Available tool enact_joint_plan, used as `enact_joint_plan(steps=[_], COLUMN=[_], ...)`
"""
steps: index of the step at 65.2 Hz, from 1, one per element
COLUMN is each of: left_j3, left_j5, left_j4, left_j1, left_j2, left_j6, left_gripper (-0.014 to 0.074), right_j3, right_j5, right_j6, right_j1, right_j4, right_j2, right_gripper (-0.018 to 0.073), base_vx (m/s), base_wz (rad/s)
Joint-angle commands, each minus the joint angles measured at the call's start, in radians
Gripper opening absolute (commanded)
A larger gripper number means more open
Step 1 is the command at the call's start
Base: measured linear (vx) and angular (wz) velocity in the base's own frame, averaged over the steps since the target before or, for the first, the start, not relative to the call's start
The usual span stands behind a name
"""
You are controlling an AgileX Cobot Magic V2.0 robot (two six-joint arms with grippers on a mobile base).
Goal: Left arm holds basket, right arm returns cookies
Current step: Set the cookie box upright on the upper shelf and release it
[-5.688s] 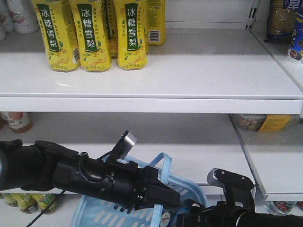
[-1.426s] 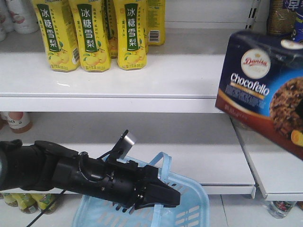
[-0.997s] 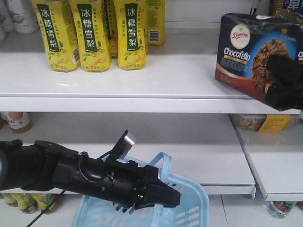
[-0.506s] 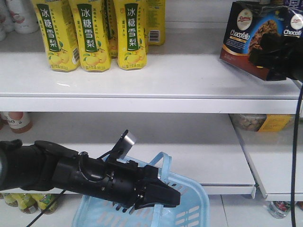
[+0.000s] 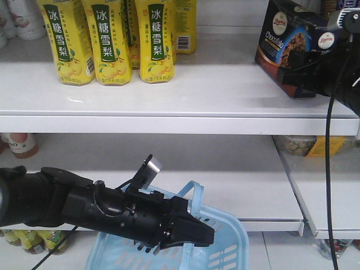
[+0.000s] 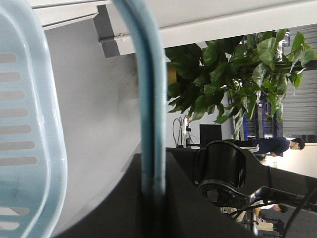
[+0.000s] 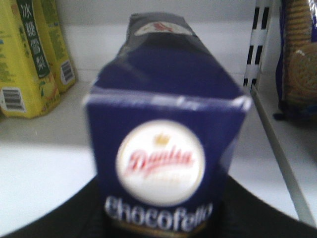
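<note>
Gripping the dark navy rectangular cookie carton [image 5: 288,48] at the upper right of the front view, right gripper [image 5: 315,76] of the black right arm [image 5: 337,79] clamped on the box, standing it upright on the right end of the white upper shelf [image 5: 169,90], well apart from the yellow drink cartons [image 5: 112,39]. Lower down, black left gripper [image 5: 188,233] closed on the curved handle of the light blue slotted plastic basket [image 5: 225,247], bulky black left arm [image 5: 73,205] reaching in from the left.

Looking along the left wrist view: pale blue handle [image 6: 151,99] running down into the dark gripper body, slotted basket wall [image 6: 29,124] at left.

Looking along the right wrist view: carton [image 7: 166,148] filling the middle, end flap with round white logo facing the lens, white shelf [image 7: 44,163] beneath and yellow cartons [image 7: 29,59] at left.

Risking, as a judgement, a topple off the shelf edge if released, or a knock against the shelf upright at right.

Hiding the right fingers behind the box; blurring the lettering; cutting off the basket bottom.
</note>
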Motion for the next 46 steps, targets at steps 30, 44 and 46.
enact_joint_plan(steps=[30, 44, 46], left_j3=[-0.022, -0.022, -0.022], left_j5=[0.047, 0.047, 0.047], left_j4=[-0.059, -0.059, -0.059], left_j1=[0.001, 0.001, 0.001], left_j2=[-0.050, -0.050, -0.050], left_j6=[0.022, 0.022, 0.022], left_gripper=[-0.0006, -0.0006, -0.0006], right_j3=[-0.031, -0.031, -0.031], right_j5=[-0.019, 0.104, 0.121], right_j6=[0.002, 0.002, 0.002], right_j1=[-0.003, -0.003, -0.003], right_j4=[0.000, 0.001, 0.001], right_j2=[-0.140, -0.261, -0.282], right_gripper=[0.0508, 0.0508, 0.0508], base_vx=[0.00, 0.00, 0.00], base_wz=[0.00, 0.00, 0.00])
